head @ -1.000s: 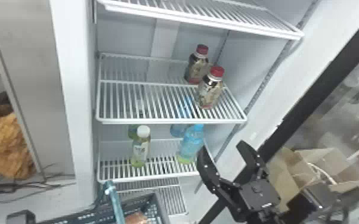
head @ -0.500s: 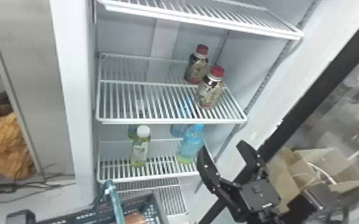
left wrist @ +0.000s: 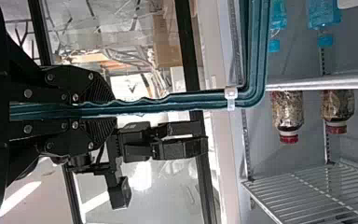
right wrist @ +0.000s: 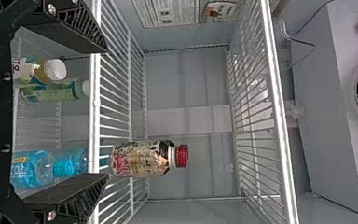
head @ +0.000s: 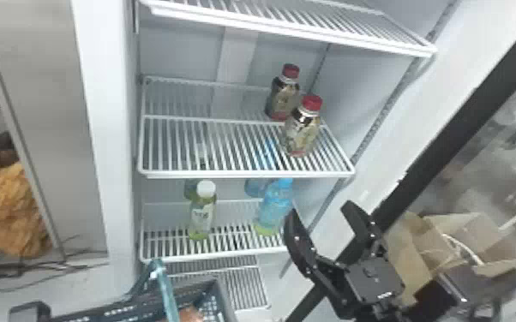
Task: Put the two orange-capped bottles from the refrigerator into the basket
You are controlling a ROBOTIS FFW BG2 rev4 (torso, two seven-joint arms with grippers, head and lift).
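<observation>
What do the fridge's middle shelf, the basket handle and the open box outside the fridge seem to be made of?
Middle shelf: probably metal wire with a smooth white coating, judging by its thin, even rods.
Basket handle: likely moulded plastic, teal with a slight sheen; it has lengthwise ridges and a rounded corner.
Open box: looks like matte tan cardboard, from its flat, folded flaps.

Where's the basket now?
In the head view, the basket is at the bottom edge, left of centre, by the lowest visible shelf; in the left wrist view, the left claw grips its handle.
</observation>
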